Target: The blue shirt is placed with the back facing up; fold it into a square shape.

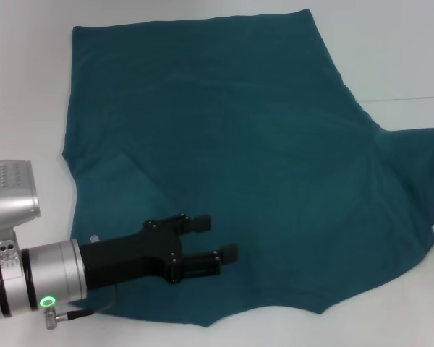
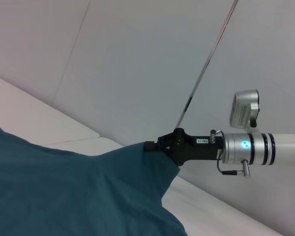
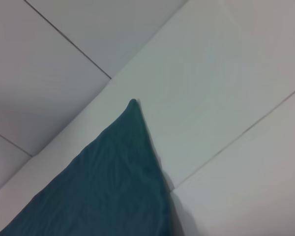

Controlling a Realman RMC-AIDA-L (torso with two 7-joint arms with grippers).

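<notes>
The blue shirt (image 1: 231,159) lies spread plain side up over most of the white table (image 1: 390,50), its far edge toward the back, one sleeve or corner trailing off toward the robot's right, and a diagonal crease running across its left part where a layer already seems doubled over. The left claw (image 1: 215,242) hovers low over the near-left part of the cloth with its two fingers apart and nothing between them; from the head view I cannot tell whether they touch the fabric. The left wrist view shows the right claw (image 2: 150,146) farther off, at a raised corner of the shirt that hangs from it in a tent; its fingers are partly covered by the cloth, but it is pinching that corner. I judge the step in hand to be a fold of one side toward the middle. To do it well, the left claw should pin or take the near hem right at an edge, not mid-panel, so only the intended layers lift; the lifted corner should travel straight across and be laid down flat, edge parallel to the far hem, with the cloth kept lightly taut so this soft knit does not bunch or drag the crease already set.
</notes>
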